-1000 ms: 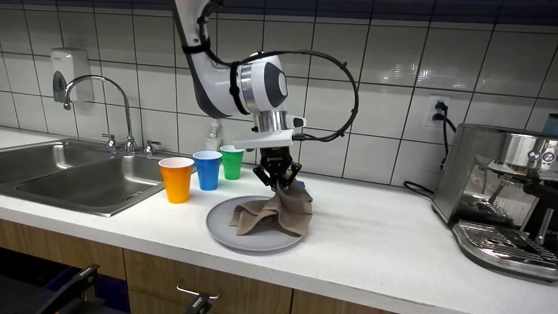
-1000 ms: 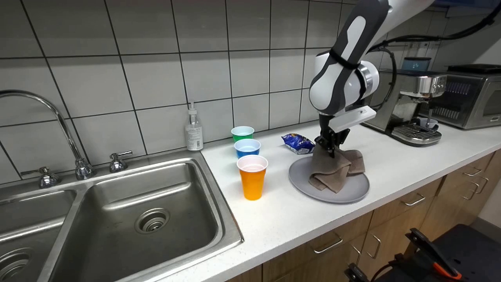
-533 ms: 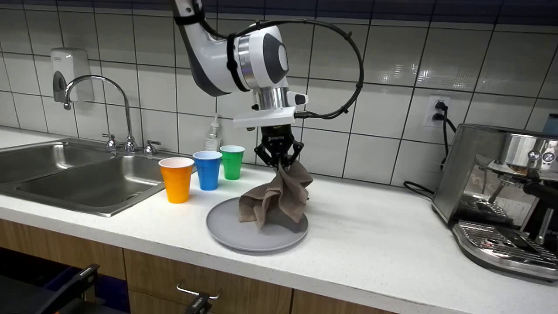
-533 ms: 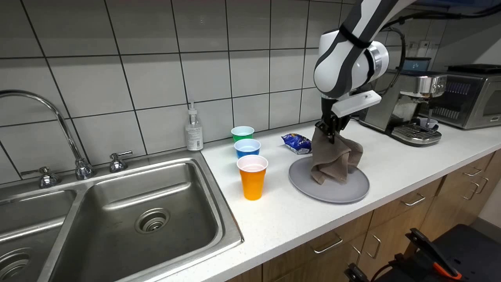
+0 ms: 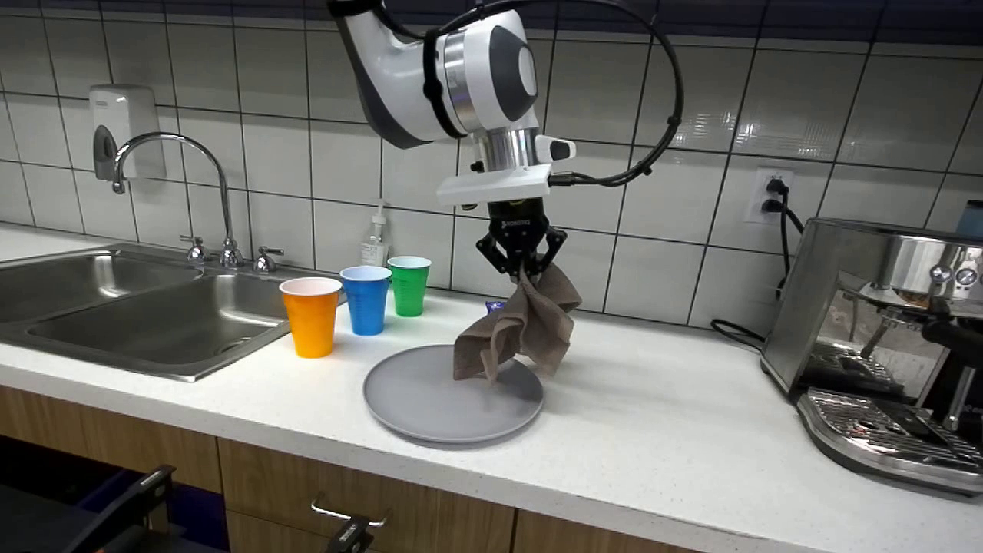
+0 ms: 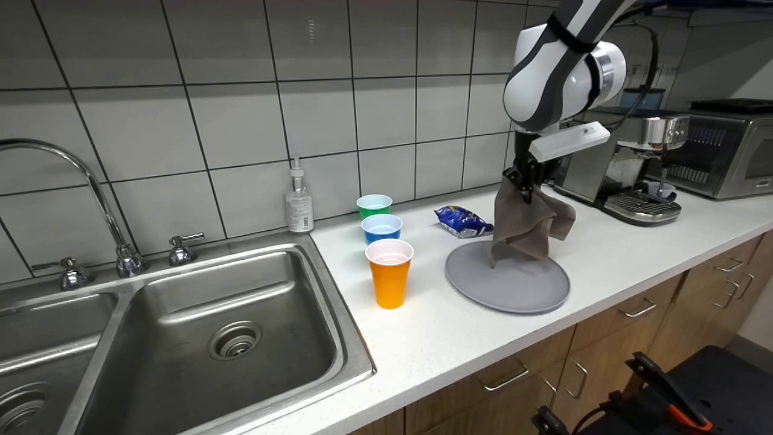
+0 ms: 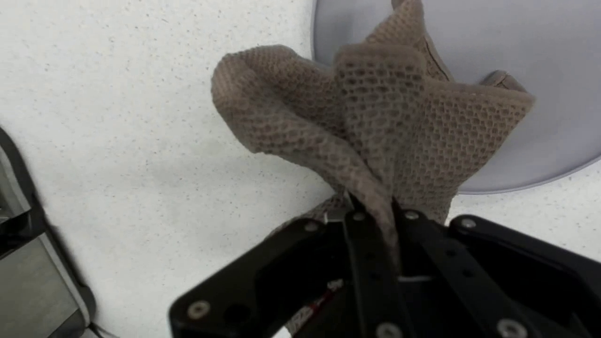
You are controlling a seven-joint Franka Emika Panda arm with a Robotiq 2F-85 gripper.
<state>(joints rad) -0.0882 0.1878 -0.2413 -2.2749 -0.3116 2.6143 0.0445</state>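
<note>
A brown waffle-weave cloth hangs bunched from my gripper, whose jaws are shut on its upper part. In the wrist view, folds of the cloth spread out beyond the gripper, and one fold is pinched between the fingers. Below it lies a round grey plate on the counter. The cloth overhangs the plate's back part; whether its lowest corner touches the plate I cannot tell. Behind the cloth sits a blue snack packet, mostly hidden in an exterior view.
An orange cup, a blue cup and a green cup stand in a row beside the steel sink. A soap bottle is near the wall. At the far end stands an espresso machine.
The gripper has risen with the cloth, lifting most of it off the plate, and has shifted toward the espresso machine. More of the plate's surface now shows. The jaws have stayed shut.
</note>
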